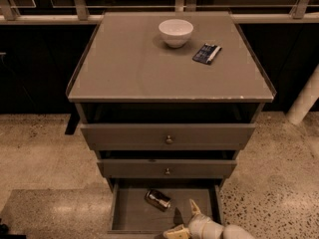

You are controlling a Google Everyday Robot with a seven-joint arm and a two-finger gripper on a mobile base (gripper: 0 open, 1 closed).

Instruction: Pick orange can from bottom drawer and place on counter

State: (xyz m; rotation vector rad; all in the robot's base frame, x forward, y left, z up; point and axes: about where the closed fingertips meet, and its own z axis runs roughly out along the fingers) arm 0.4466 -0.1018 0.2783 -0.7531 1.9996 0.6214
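The orange can (158,199) lies on its side in the open bottom drawer (130,217), near the middle of its floor. My gripper (182,220) is at the drawer's front right, just right of and nearer than the can. It is open and empty, with one pale finger (194,208) pointing up and the other finger (174,231) lower left. The counter (139,63) is the cabinet's flat grey-brown top.
A white bowl (176,32) and a flat dark-blue packet (207,53) sit at the back of the counter. Two knobbed drawers (168,136) are above the bottom drawer, slightly pulled out. Speckled floor surrounds the cabinet; a white post (305,103) stands at right.
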